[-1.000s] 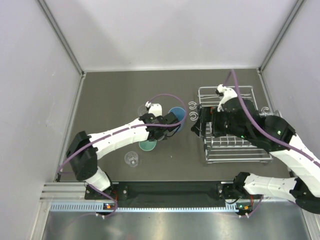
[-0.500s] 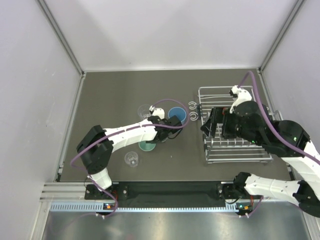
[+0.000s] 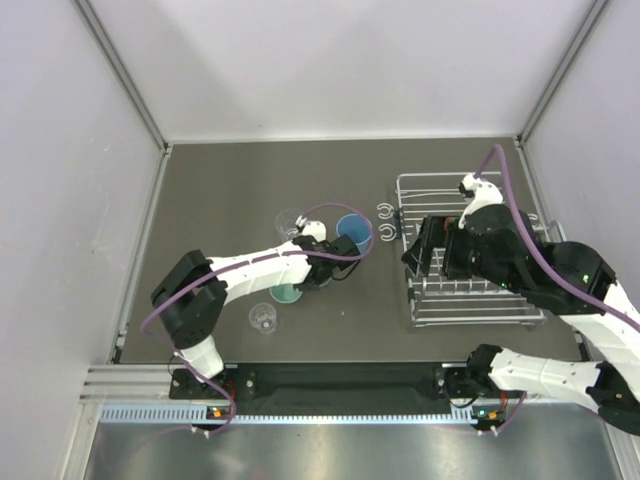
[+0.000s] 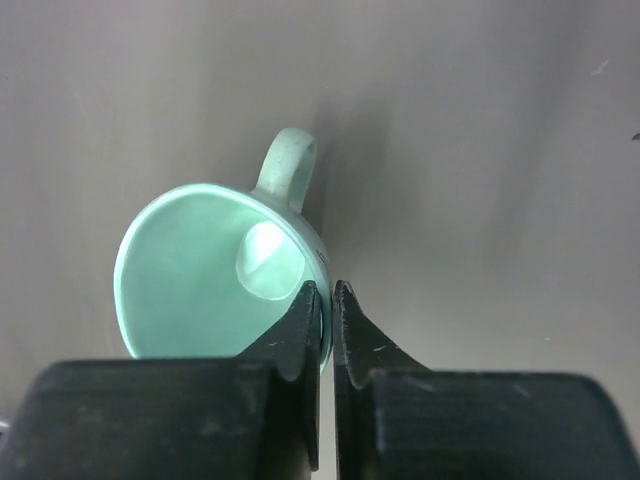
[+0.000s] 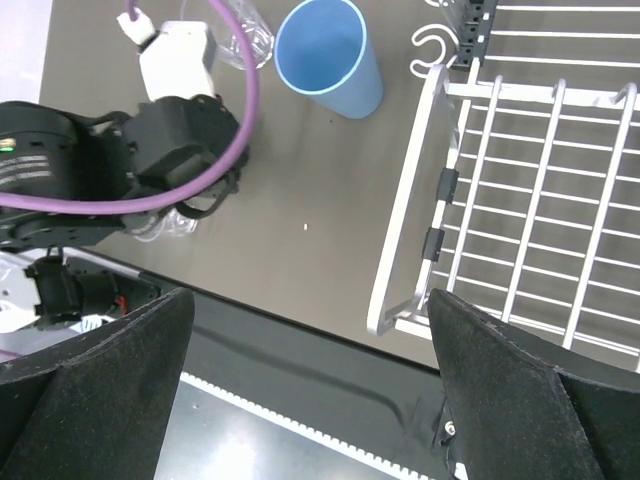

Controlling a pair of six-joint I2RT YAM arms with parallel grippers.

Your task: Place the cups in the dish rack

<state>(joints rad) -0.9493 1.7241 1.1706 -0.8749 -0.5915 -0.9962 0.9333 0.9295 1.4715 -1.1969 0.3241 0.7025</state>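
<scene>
Found left gripper closed to a thin slit, pinching the wall of the teal-green mug, one finger inside the rim, one outside. Logged mug mouth-up on the table, handle pointing away from the wrist. Noted blue tumbler just beyond it, clear tumbler near that, smaller clear tumbler towards the bases. Recorded right gripper spread wide, holding nothing, above the table by the near-left corner of the dish rack.

Dark grey table, pale enclosure walls, aluminium rail along near edge
</scene>
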